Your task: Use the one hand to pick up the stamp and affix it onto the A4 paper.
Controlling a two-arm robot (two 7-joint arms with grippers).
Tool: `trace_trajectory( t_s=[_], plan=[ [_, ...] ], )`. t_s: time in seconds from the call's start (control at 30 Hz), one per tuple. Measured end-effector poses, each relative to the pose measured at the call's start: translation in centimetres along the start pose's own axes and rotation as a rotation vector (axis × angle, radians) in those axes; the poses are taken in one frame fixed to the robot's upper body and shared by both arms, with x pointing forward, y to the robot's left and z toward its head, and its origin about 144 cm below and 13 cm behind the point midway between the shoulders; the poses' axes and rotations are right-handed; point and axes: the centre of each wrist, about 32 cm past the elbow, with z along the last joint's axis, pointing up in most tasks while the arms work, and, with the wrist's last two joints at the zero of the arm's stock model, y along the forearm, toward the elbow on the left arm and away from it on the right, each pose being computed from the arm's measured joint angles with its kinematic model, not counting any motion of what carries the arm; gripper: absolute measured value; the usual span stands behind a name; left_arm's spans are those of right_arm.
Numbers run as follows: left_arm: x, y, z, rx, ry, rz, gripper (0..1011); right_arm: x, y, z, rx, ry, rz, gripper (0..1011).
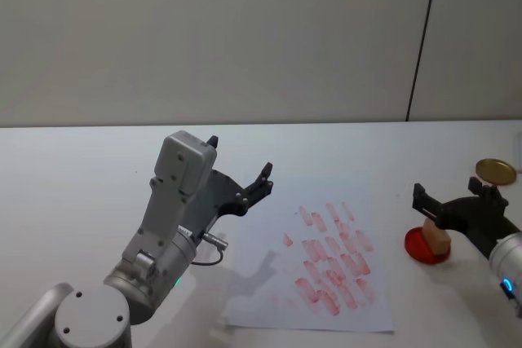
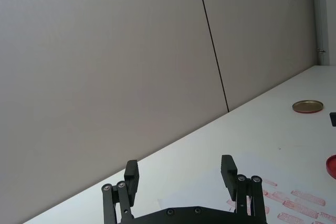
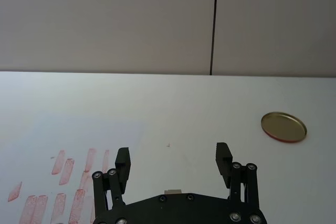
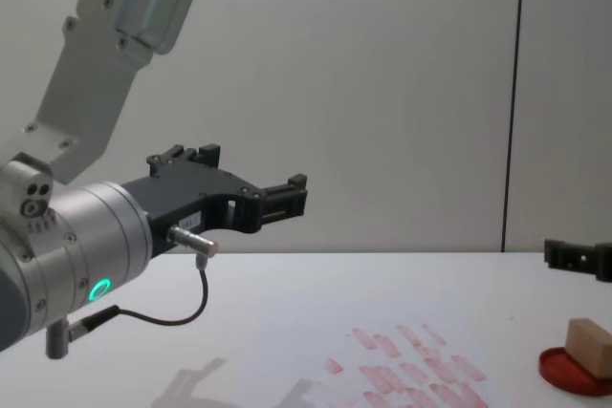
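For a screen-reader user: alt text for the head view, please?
The right gripper, open, hovers over the stamp, which stands on a red ink pad at the right. The A4 paper, marked with red prints, lies in the middle; the left gripper is raised, open, to its left.

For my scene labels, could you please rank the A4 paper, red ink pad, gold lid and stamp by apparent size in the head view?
Largest: A4 paper, clearly.
Next: red ink pad and gold lid. They look alike and the pad is partly covered, so I leave them unranked.
Smallest: stamp.
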Motion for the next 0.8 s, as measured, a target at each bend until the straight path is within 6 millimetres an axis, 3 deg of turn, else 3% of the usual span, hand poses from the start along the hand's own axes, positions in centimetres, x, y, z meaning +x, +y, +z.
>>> trace_trajectory(
  t_s=[0.8],
  plan=[
    [0.0,0.0,0.0,0.0,0.0,0.0,993,-1.02,0.66,-0.44,-0.139,0.054,-0.02,970]
  ],
)
